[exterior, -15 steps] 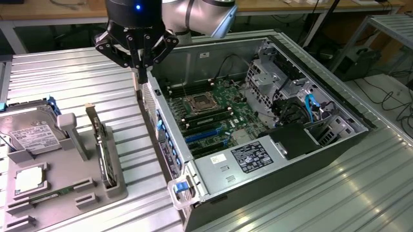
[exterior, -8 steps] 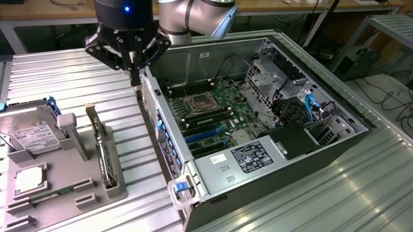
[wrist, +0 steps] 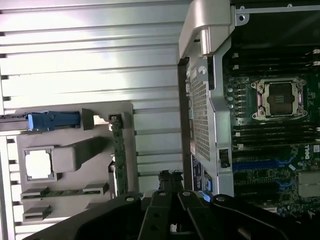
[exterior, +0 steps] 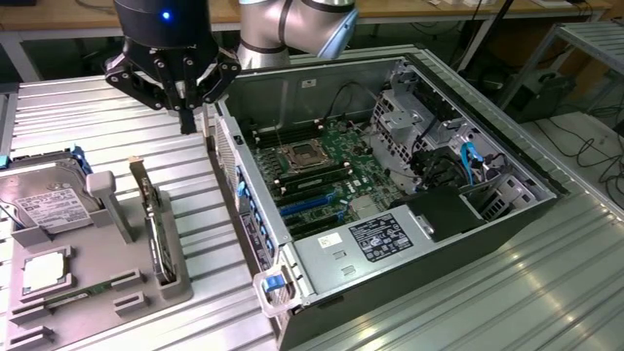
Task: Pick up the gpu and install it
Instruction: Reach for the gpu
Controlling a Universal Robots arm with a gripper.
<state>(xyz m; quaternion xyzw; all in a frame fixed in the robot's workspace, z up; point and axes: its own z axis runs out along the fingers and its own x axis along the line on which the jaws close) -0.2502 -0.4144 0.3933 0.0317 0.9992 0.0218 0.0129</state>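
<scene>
The gpu (exterior: 151, 213) stands on its edge in a slot of the grey holder (exterior: 117, 219) on the table at the exterior view's left. It is a thin green card with a pale bracket end. The wrist view shows the gpu (wrist: 118, 152) edge-on in the same holder (wrist: 75, 155). My gripper (exterior: 187, 123) hangs above the table between the holder and the open computer case (exterior: 244, 190), higher than the card and apart from it. Its fingers (wrist: 170, 177) are pressed together and hold nothing.
The case lies on its side with the motherboard (exterior: 312, 172) and its blue slots (exterior: 307, 205) exposed. A silver hard drive (exterior: 44, 201), a processor chip (exterior: 44, 270) and a narrow memory stick (exterior: 58, 300) also sit in the holder. Ribbed metal table (exterior: 507, 292) surrounds everything.
</scene>
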